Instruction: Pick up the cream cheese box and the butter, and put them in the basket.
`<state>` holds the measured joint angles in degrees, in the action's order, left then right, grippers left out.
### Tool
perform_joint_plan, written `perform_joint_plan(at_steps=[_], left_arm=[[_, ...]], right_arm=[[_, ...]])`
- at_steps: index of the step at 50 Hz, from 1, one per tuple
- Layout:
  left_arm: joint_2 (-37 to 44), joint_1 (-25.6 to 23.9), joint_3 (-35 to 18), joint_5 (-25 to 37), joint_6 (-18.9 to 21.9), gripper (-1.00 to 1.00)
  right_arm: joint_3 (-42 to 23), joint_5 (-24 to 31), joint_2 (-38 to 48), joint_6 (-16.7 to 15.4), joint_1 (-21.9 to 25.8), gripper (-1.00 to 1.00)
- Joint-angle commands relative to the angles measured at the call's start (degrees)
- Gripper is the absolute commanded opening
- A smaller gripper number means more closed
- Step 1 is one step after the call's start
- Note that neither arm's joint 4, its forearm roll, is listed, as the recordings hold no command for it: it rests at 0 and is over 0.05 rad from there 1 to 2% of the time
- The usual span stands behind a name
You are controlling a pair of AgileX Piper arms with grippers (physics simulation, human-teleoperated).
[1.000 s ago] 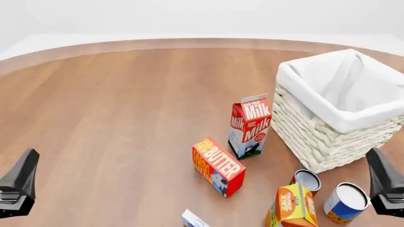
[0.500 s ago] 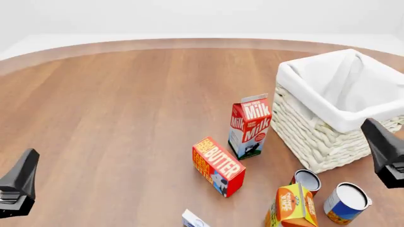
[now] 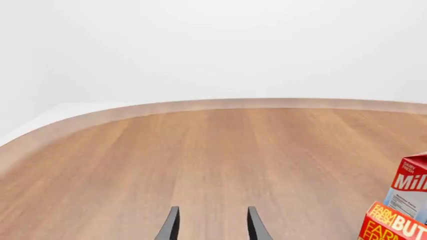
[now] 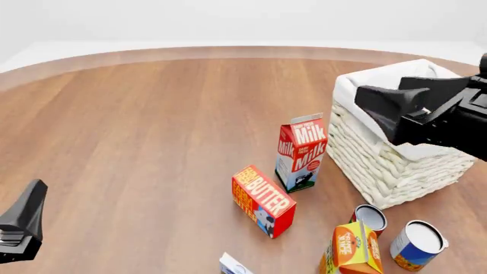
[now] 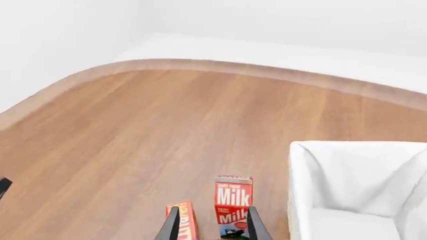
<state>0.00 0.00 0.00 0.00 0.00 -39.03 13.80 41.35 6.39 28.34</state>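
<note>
The right gripper, jaws parted and holding nothing, hangs at the right of the front view over the basket, while the left gripper sits low at the lower left, likewise parted and empty. The butter lies on the worktop at lower centre beside the milk carton. What appears to be the cream cheese box is cut off by the bottom edge.

Left end effector: matte black, wedge-shaped tapering finger above a blocky grey-black housing.
Right end effector: matte black, two tapering pointed fingers on a chunky angular black body.
Fingertips: thin, dark, blade-like, slightly curved.
Markings: none discernible.
</note>
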Motion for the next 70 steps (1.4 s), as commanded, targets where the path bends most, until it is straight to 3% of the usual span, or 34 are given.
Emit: perform_joint_plan(at_steps=[1, 11, 14, 20, 34, 37, 38, 40, 42, 70], left_arm=[[0.0, 0.0, 0.0, 0.0, 0.0, 1.0], [0.0, 0.0, 0.0, 0.0, 0.0, 1.0], [0.0, 0.0, 0.0, 0.0, 0.0, 1.0], [0.0, 0.0, 0.0, 0.0, 0.0, 1.0], [0.0, 0.0, 0.0, 0.0, 0.0, 1.0], [0.0, 0.0, 0.0, 0.0, 0.0, 1.0], [0.0, 0.0, 0.0, 0.0, 0.0, 1.0], [0.0, 0.0, 0.0, 0.0, 0.0, 1.0], [0.0, 0.0, 0.0, 0.0, 0.0, 1.0], [0.0, 0.0, 0.0, 0.0, 0.0, 1.0]], right_arm=[[-17.7, 7.8, 19.4, 1.6, 12.0, 1.0], [-20.4, 8.7, 21.9, 0.5, 13.9, 1.0], [-21.0, 8.3, 23.5, 2.4, 16.0, 1.0], [-20.9, 7.3, 25.3, 2.6, 18.4, 1.0], [-19.3, 5.4, 28.9, 2.7, 18.7, 1.0], [-17.9, 4.8, 30.1, -0.2, 17.2, 1.0], [-17.6, 4.6, 29.9, 1.4, 17.6, 1.0], [-17.2, 4.5, 29.8, -0.3, 16.8, 1.0], [-16.7, 4.3, 29.6, 0.9, 16.9, 1.0], [-9.7, -0.9, 31.9, -0.8, 16.2, 1.0]])
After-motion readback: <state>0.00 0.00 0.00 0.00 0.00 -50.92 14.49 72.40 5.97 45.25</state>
